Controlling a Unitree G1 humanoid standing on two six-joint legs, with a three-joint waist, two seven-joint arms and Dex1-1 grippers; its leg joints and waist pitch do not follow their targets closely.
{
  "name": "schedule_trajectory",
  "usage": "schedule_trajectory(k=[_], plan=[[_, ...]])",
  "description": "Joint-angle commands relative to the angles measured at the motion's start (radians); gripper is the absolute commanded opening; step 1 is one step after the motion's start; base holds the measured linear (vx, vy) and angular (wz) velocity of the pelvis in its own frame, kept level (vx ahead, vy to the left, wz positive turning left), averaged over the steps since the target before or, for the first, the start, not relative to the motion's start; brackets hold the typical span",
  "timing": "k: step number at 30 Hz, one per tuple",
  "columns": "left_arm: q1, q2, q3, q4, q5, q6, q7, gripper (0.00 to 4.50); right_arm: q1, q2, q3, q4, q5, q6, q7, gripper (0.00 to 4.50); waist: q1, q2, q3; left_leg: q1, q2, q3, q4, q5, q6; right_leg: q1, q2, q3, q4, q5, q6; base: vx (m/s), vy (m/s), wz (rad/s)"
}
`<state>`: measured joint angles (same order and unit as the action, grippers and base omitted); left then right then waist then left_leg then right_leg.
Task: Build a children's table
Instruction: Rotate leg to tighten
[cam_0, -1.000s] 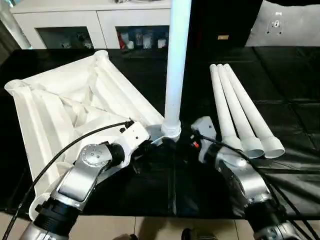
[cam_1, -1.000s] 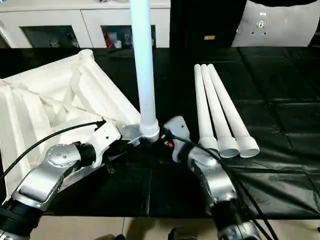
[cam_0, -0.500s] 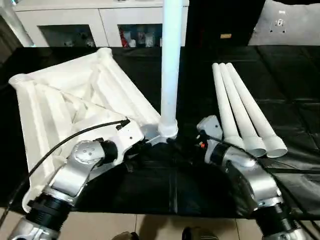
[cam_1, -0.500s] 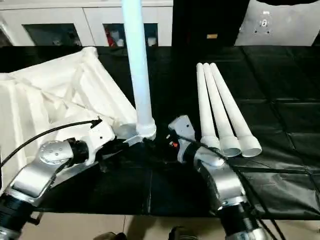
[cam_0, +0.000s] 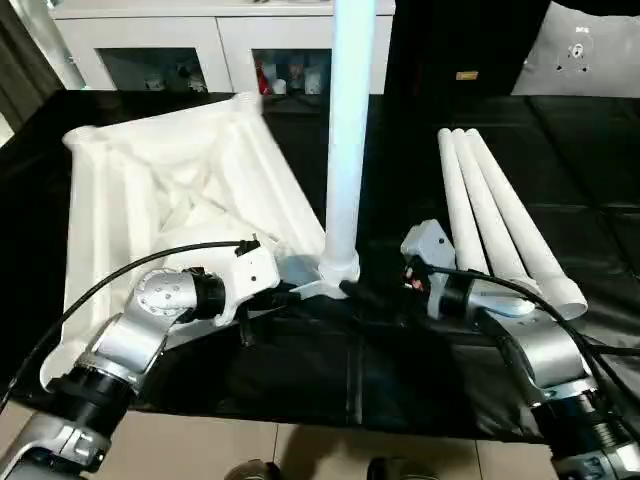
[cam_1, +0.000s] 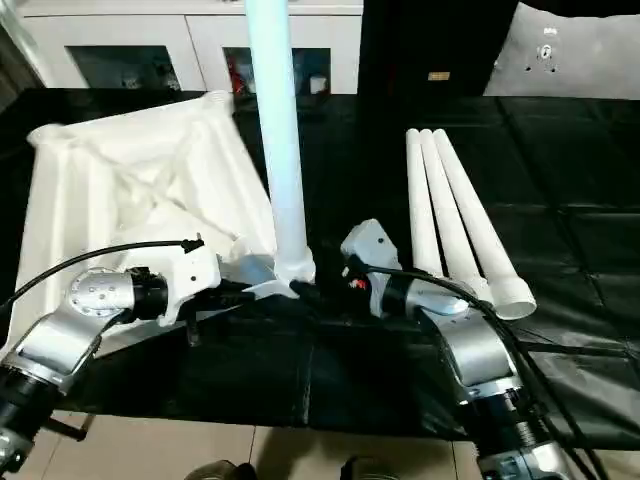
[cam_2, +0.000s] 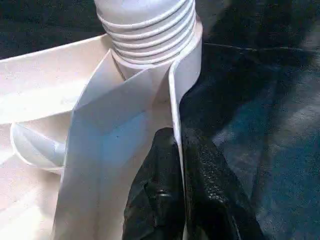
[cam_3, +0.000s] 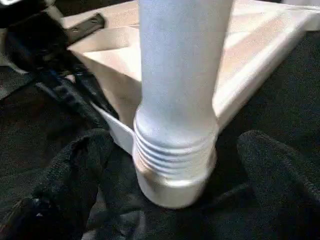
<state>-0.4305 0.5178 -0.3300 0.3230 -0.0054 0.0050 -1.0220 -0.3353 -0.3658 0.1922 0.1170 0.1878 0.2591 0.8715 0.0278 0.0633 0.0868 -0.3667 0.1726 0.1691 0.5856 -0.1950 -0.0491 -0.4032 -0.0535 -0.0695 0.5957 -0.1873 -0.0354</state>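
Fingers of the right gripper (cam_3: 165, 200) stand wide apart, one on each side of the threaded foot of the upright leg (cam_0: 348, 130), closed on nothing; the leg's foot sits between the two black pads (cam_3: 75, 170), just ahead of the palm. That is the relation the next move seems to hinge on: the leg lies straight in front of the right gripper, its long axis vertical and crossing the line of the fingers, so a plain closing would catch it around the ribbed collar. The left gripper (cam_2: 181, 165) is nipped shut on a thin upright rib of the tabletop (cam_0: 160, 200), just beside the corner socket where the leg stands, and appears to be steadying the top. The tabletop lies underside up, stretching away from the leg toward the robot's left. Three spare legs (cam_0: 500, 230) lie side by side on the black cover (cam_0: 300, 380), on the far side of the right gripper from the upright leg, flared ends toward the robot. Both grippers are close to the leg, the right better placed to turn it.
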Motion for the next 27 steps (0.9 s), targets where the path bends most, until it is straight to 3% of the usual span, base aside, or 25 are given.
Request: schedule_trajectory(k=[1,9,10,12,19,27], plan=[[-0.011,0.001,-0.058,0.018,0.022,-0.047,-0.067,0.0,-0.013,-0.008,0.013,-0.02,0.013,-0.001,0.034,4.46,-0.003,0.009,-0.061,0.008,0.056,-0.017,-0.06,-0.132,0.092,0.058,-0.085,0.058,-0.063,-0.096,-0.234,0.0,0.0,0.0],[-0.041,0.001,-0.089,0.058,0.032,-0.113,-0.146,0.0,-0.041,-0.038,0.019,0.043,0.025,-0.018,0.123,4.46,0.007,0.008,-0.058,0.008,0.058,-0.017,-0.061,-0.14,0.084,0.061,-0.087,0.057,-0.06,-0.071,-0.247,0.0,0.0,0.0],[-0.045,0.0,-0.09,0.064,0.032,-0.118,-0.152,0.0,-0.046,-0.04,0.019,0.051,0.024,-0.021,0.126,4.46,0.006,0.013,-0.055,0.006,0.058,-0.018,-0.062,-0.142,0.084,0.06,-0.088,0.057,-0.059,-0.072,-0.247,0.0,0.0,0.0],[-0.051,0.0,-0.092,0.069,0.029,-0.127,-0.167,0.0,-0.057,-0.04,0.017,0.069,0.025,-0.024,0.132,4.46,0.004,0.008,-0.055,0.006,0.057,-0.017,-0.062,-0.147,0.082,0.062,-0.087,0.057,-0.061,-0.087,-0.248,0.0,0.0,0.0],[-0.053,-0.002,-0.094,0.074,0.026,-0.139,-0.19,0.0,-0.072,-0.036,0.016,0.094,0.035,-0.024,0.168,3.96,0.003,0.011,-0.053,0.004,0.057,-0.017,-0.06,-0.126,0.099,0.06,-0.087,0.055,-0.061,-0.09,-0.244,0.0,0.0,0.0],[-0.059,-0.006,-0.09,0.093,0.031,-0.153,-0.206,0.0,-0.078,-0.037,0.021,0.11,0.042,-0.028,0.205,3.26,0.003,0.012,-0.049,0.006,0.059,-0.017,-0.064,-0.149,0.094,0.058,-0.088,0.055,-0.066,-0.126,-0.241,0.0,0.0,0.0]])
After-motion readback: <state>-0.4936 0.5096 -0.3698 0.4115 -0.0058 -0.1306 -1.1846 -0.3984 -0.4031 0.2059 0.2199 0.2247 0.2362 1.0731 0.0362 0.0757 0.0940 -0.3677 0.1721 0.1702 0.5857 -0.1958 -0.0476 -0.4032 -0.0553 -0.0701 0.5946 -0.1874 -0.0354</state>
